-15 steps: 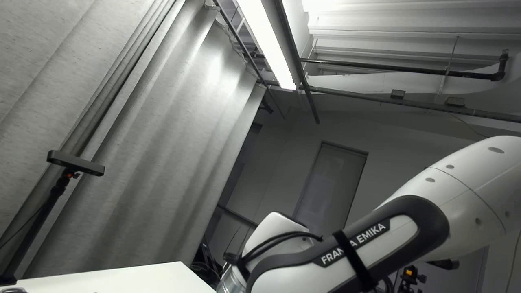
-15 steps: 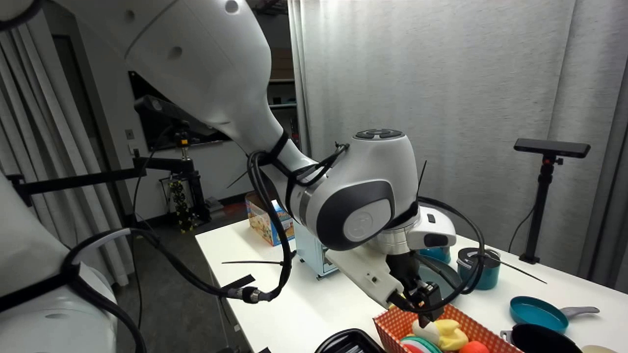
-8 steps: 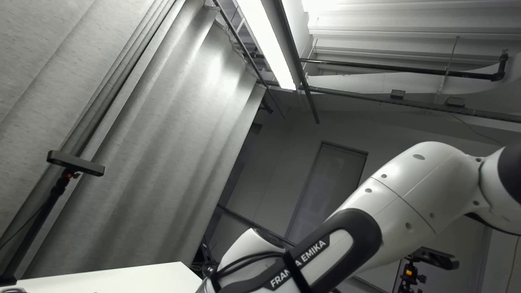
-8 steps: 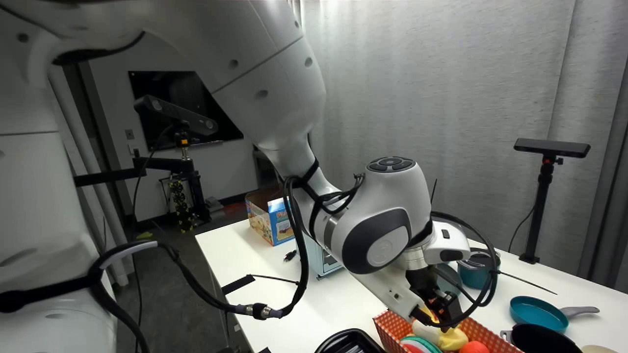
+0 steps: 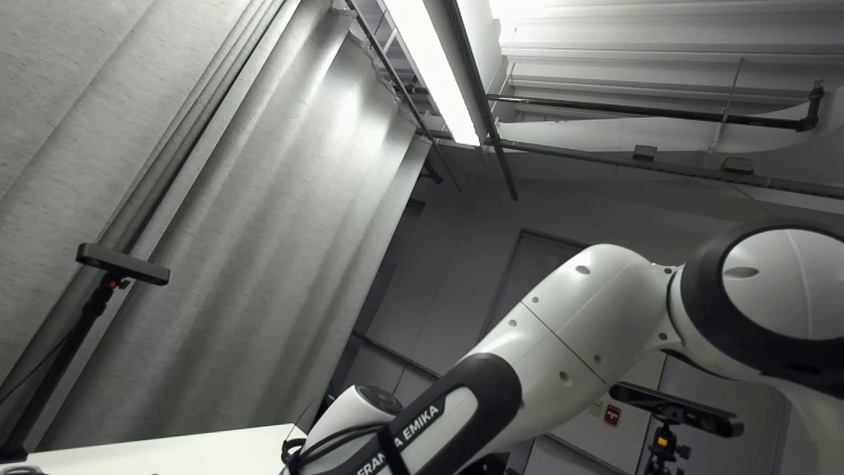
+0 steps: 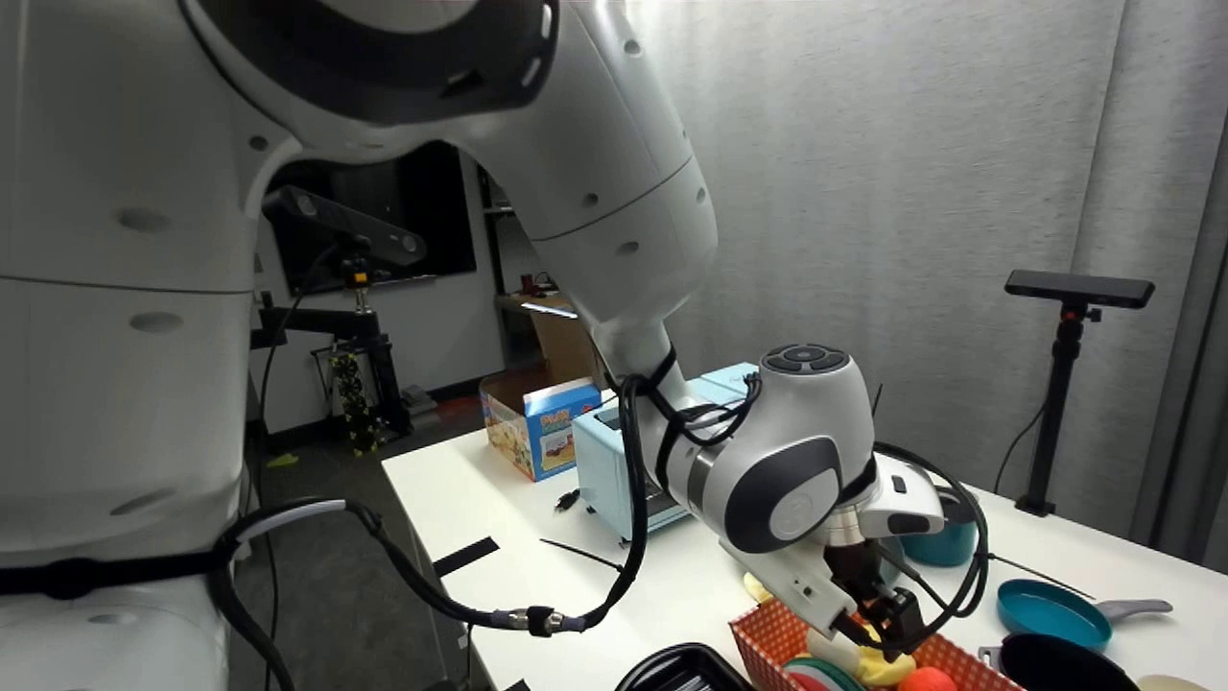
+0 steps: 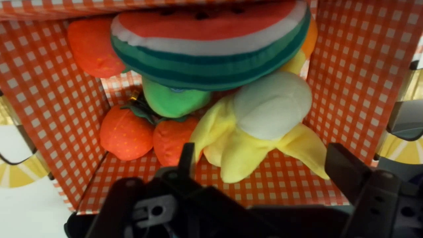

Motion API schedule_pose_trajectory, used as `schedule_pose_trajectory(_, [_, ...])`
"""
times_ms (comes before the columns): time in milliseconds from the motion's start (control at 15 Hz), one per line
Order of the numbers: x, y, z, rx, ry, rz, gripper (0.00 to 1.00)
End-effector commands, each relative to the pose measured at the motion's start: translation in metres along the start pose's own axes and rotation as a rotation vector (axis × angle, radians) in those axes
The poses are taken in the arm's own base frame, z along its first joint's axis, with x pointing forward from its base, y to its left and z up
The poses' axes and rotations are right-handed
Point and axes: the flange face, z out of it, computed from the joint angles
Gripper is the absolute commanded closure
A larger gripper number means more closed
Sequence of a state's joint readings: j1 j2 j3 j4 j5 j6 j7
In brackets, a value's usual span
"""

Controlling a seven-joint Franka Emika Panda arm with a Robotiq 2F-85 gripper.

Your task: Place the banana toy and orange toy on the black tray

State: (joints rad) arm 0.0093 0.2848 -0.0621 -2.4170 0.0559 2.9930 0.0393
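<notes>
1. Gripper [image 7: 261, 152]: its fingers [image 7: 345, 167] stand spread wide, tips directed into the red-and-white gingham basket [image 7: 366, 66].
2. Peeled banana plush [image 7: 272, 105]: lies inside the basket. In the wrist view it shows between the two fingers, yellow peel flaps splayed towards the gripper, white flesh turned away from it. Whether either finger touches the peel, I cannot tell.
3. Plush watermelon slice [image 7: 211, 62]: rests in the same basket, its rind partly covering a green toy [image 7: 175, 100].
4. Orange-coloured toy [image 7: 311, 39]: mostly hidden by that slice, near the basket wall. Only an edge shows, so I cannot confirm that it is the orange.
5. Strawberry plush [image 7: 125, 135]: in the basket, with a red toy [image 7: 173, 140] just beside it.
6. Black tray [image 6: 662, 655]: stands on the white table [image 6: 566, 662] just beside the basket, visible only in part in an exterior view.
7. Franka Emika arm [image 6: 633, 221]: seen in both exterior views, its lower end over the basket.
8. Also on the table: a teal frying pan [image 6: 1050, 616], a black pot [image 6: 1055, 662] just beside it, a light-blue appliance [image 6: 604, 470] and a printed cardboard box [image 6: 542, 437].
</notes>
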Motion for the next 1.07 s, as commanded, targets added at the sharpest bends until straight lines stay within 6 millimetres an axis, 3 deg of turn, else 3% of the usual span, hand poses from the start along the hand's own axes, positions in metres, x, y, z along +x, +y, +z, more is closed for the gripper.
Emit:
schedule_pose_trajectory(0, [0.009,0.000,0.027,-0.010,-0.022,0.041,0.00])
schedule_pose_trajectory(200, [0.002,0.002,0.044,-0.017,-0.067,0.059,0.00])
schedule_pose_trajectory(333, [-0.003,0.001,0.052,-0.021,-0.086,0.058,0.26])
schedule_pose_trajectory(667, [-0.006,-0.005,0.050,-0.021,-0.087,0.034,0.65])
schedule_pose_trajectory(1000, [-0.007,-0.021,0.030,-0.014,-0.039,-0.033,0.97])
